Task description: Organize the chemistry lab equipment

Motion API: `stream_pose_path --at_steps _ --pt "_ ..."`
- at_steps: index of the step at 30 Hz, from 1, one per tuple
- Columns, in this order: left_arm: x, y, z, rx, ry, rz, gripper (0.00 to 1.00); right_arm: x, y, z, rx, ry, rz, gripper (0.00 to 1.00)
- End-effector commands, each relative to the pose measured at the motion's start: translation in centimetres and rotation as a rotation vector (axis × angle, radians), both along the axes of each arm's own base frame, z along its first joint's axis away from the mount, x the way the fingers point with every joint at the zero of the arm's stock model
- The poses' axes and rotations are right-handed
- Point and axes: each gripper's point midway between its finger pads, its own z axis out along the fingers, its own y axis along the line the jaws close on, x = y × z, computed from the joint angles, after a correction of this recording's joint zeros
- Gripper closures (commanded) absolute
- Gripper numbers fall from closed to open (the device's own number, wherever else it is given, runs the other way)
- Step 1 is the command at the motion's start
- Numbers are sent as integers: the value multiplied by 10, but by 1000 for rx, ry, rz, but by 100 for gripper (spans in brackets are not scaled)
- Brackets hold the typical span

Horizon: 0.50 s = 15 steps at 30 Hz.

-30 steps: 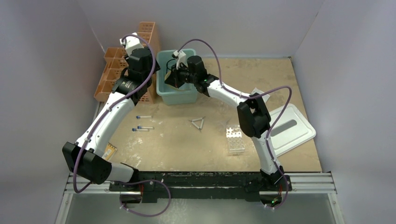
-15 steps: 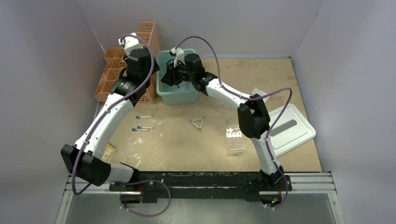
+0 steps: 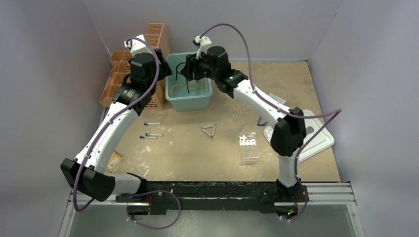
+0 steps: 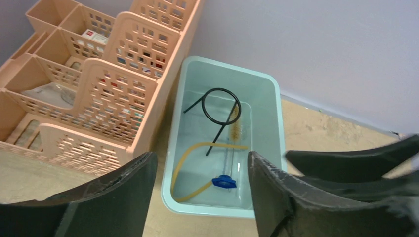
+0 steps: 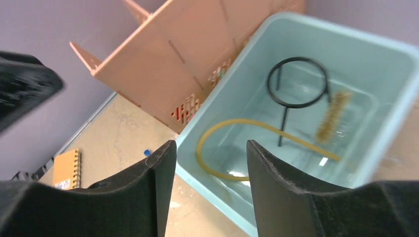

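Left fingers (image 4: pixel 123 197) stand apart with nothing between them, hanging above the left rim of the pale teal plastic tub (image 4: pixel 276 113). Our right fingers (image 5: pixel 148 197) are likewise spread and empty over the same tub. Inside it we see the black wire ring with stem (image 4: pixel 223 126), the amber hose (image 4: pixel 176 168) curled along the bottom, a tan bristle brush (image 4: pixel 236 126) and a clear tube with a blue fitting (image 4: pixel 223 181). The orange lattice basket rack (image 3: pixel 118 81) stands just beside the tub's left wall. On the sandy bench (image 3: pixel 188 153) lie three blue-capped clear tubes (image 3: pixel 153 134), a wire triangle (image 3: pixel 210 130) near the middle, and the clear tube rack (image 3: pixel 249 146) to its right, all apart from one another. A small orange notepad (image 3: pixel 115 161) lies by the left arm.
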Motion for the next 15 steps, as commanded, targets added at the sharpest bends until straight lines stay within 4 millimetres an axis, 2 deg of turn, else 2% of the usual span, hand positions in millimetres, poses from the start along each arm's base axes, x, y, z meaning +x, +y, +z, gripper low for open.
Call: stream_pose_path --at_steps 1,6,11,15 --pt "-5 -10 21 -30 -72 -87 29 5 -70 51 -16 -65 -218 41" --pt "-9 -21 14 -34 -66 -156 13 2 -149 27 -126 13 -463 35" --pt "-11 -37 10 -45 -73 -253 11 -8 -235 -17 -193 187 -718 35" --pt "-8 -51 7 -77 -83 -309 11 -22 -281 -54 -205 322 -834 35"
